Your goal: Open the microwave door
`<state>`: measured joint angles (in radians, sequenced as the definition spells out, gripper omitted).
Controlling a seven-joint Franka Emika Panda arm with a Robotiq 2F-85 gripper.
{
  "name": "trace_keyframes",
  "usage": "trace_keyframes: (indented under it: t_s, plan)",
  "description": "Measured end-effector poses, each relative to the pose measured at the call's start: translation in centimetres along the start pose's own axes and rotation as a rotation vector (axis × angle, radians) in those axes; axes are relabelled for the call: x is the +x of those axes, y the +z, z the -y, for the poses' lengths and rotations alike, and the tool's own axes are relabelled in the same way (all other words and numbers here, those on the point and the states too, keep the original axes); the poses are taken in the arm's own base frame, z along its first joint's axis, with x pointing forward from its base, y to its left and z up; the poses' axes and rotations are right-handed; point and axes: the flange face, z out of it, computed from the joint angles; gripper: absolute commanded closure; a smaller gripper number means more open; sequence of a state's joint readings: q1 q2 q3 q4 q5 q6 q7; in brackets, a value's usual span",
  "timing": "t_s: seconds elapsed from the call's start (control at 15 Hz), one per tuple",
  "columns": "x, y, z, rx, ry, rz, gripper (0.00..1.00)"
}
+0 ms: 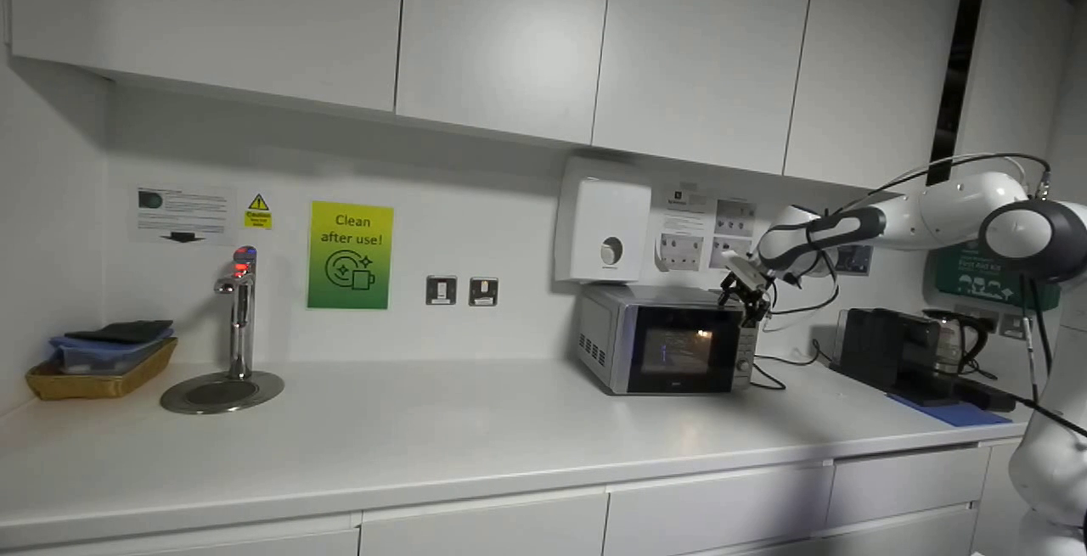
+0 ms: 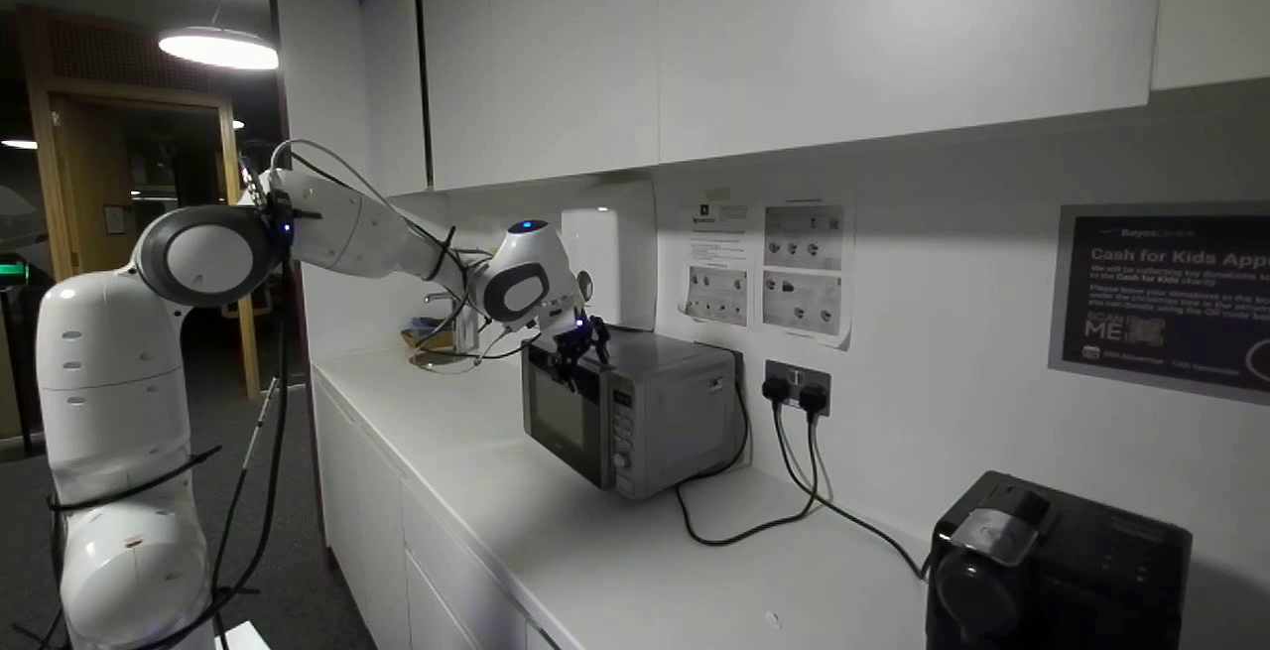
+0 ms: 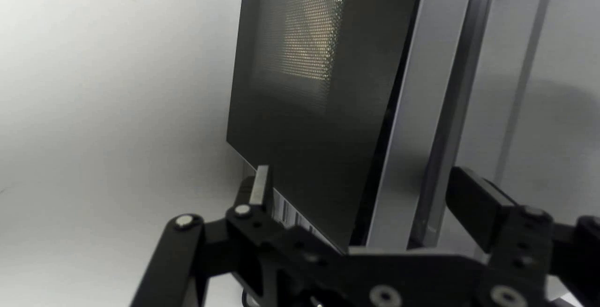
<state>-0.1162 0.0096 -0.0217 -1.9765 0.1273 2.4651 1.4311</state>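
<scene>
A black two-fingered gripper (image 3: 363, 180), carried by a white jointed robot arm (image 2: 342, 233), hangs at the upper front corner of a boxy silver-grey metal microwave (image 2: 660, 417), its fingers released and spread wide, one before the front, the other above the top. The flat, dark-glass microwave door (image 1: 679, 352) is closed. The microwave stands on a long white countertop (image 1: 467, 429) below a white boxy wall unit (image 1: 603, 225).

Microwave door (image 1: 686, 351) is proper glossy glass, microwave (image 2: 687, 424) looks like satin metal from here, tap (image 1: 241, 327) super shiny metal, cupboards (image 1: 501, 38) smooth with a soft sheen.
</scene>
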Motion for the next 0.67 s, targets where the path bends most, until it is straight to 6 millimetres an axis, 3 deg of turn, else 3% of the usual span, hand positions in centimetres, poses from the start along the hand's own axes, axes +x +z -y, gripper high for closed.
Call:
trace_keyframes:
  t_s: [0.67]
  plan:
    - [0.14, 0.08, -0.02, -0.004, -0.108, -0.015, 0.0]
